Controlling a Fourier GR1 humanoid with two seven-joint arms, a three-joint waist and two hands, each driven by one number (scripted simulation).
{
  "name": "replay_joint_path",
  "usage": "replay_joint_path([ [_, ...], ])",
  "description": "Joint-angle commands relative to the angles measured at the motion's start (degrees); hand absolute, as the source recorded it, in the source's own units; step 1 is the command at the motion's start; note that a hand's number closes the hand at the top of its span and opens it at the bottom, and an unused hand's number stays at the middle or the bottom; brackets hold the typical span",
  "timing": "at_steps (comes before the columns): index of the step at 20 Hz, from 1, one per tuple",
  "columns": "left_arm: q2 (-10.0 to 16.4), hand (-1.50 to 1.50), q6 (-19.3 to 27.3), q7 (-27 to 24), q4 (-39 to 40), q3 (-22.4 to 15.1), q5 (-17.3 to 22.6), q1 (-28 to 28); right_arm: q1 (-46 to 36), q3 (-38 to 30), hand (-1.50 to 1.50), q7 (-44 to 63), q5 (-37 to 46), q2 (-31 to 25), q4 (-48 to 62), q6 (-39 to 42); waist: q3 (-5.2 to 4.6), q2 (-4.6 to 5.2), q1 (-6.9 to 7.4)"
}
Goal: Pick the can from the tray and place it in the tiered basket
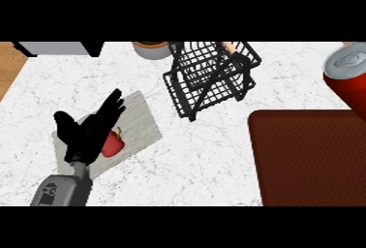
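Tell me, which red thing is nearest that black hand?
The red pepper on the grey board, beside the left hand; the red can shows far right.

So the counter (214,160) is white marble with faint grey veins. Sitting right on it: a black wire tiered basket (211,77) toward the back middle, a dark reddish-brown tray (307,160) filling the front right, and a pale grey cutting board (143,121) lying at an angle on the left. A round grey container (151,49) with a brownish top sits at the back edge, just beside the basket.

No legible text, can (348,81) apparently unlabelled
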Motion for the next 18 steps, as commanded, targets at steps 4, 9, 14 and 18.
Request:
replay_joint_path([
  [4, -0.4, 0.0, -0.88, 2.23, -1.21, -0.11, 0.21, -0.53, -16.37, 8.09, 1.5, 9.19, 1.02, -2.64, 6.87, 0.82, 0.02, 0.17, 0.49],
  [9, -1.1, 0.0, -0.77, 0.24, 1.02, -0.01, -0.61, -1.59, -28.74, 13.85, 1.5, 14.84, 3.68, 2.68, 17.62, -3.39, -0.01, 0.29, 1.02],
  [14, -1.32, 0.0, -0.7, -1.5, 3.6, 0.41, -1.69, -3.51, -36.67, 19.52, 1.5, 13.47, 11.43, 9.45, 29.16, -9.61, -0.01, 0.41, 1.08],
  [18, -1.67, 0.0, 0.21, 1.75, -0.86, -1.26, -2.66, -1.7, -40.44, 20.0, 1.5, 8.43, 15.29, 12.19, 40.27, -13.57, 0.03, 0.47, 1.71],
])
